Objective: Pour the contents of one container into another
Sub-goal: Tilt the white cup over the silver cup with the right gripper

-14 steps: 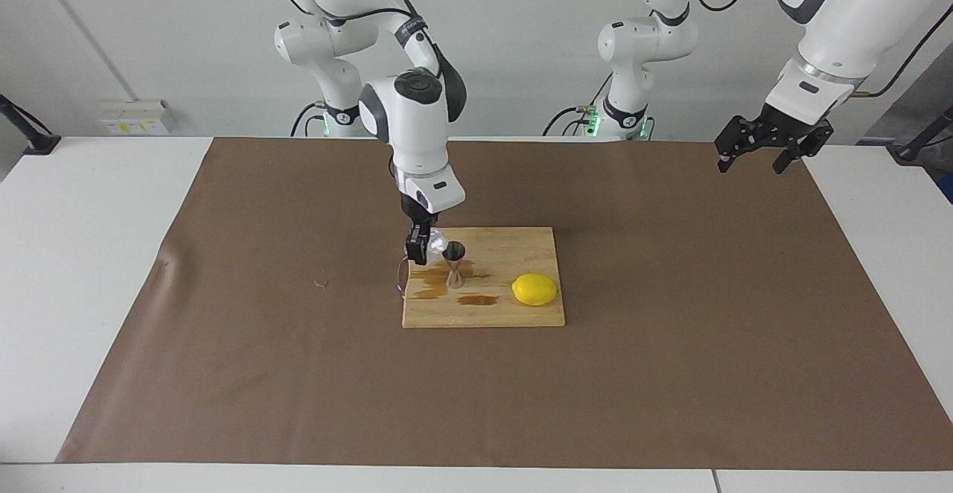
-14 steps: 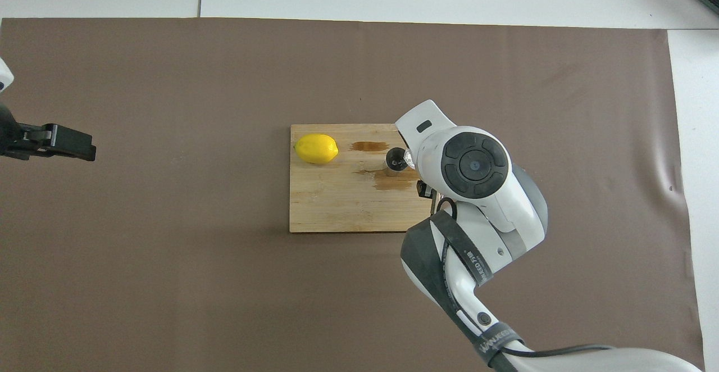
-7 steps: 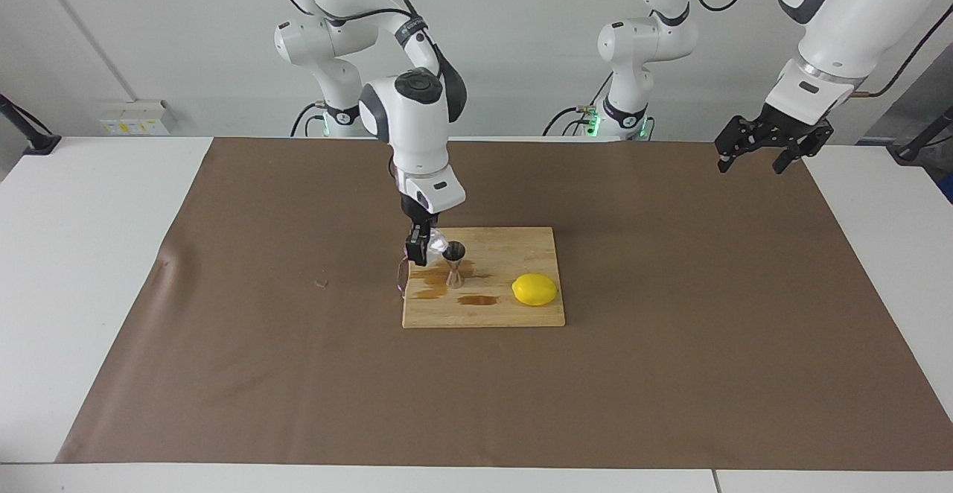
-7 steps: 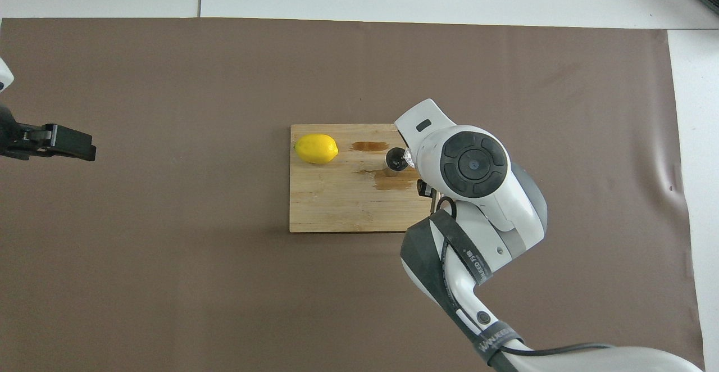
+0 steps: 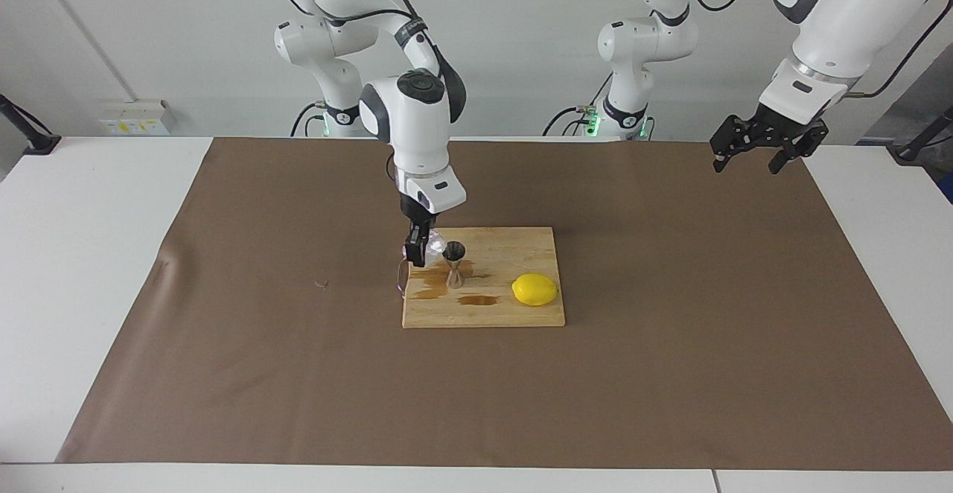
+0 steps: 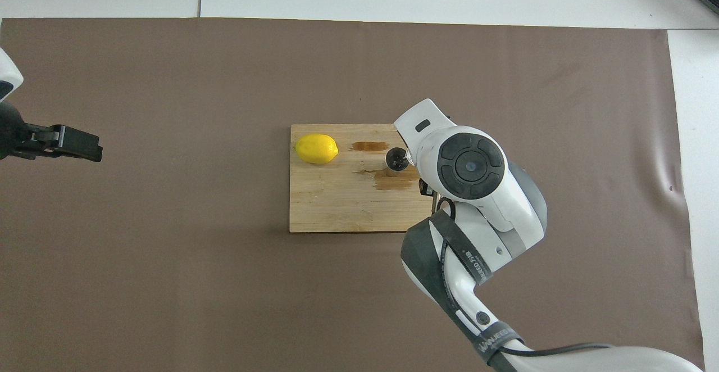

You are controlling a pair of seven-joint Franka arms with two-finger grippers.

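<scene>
At frame centre, our right gripper (image 5: 418, 247) clamps the cup (image 5: 434, 240), tilted over the jigger (image 5: 454, 263); left gripper (image 5: 765, 144) gapes wide.

glass cup (image 5: 434, 240): 1, over the cutting board | jigger (image 5: 454, 263): 1, on the board | lemon (image 5: 534, 289): 1, on the board | cutting board (image 5: 514, 314): 1 | wet stains on the board (image 5: 478, 300): 2 | brown table cover (image 5: 670, 374): 1, under the board | grippers: 2

Board layout
Jigger (image 5: 454, 262) and lemon (image 5: 534, 289) stand on the board (image 5: 521, 243), lemon toward the left arm's end; the cup (image 5: 434, 240) hangs tilted beside the jigger.
</scene>
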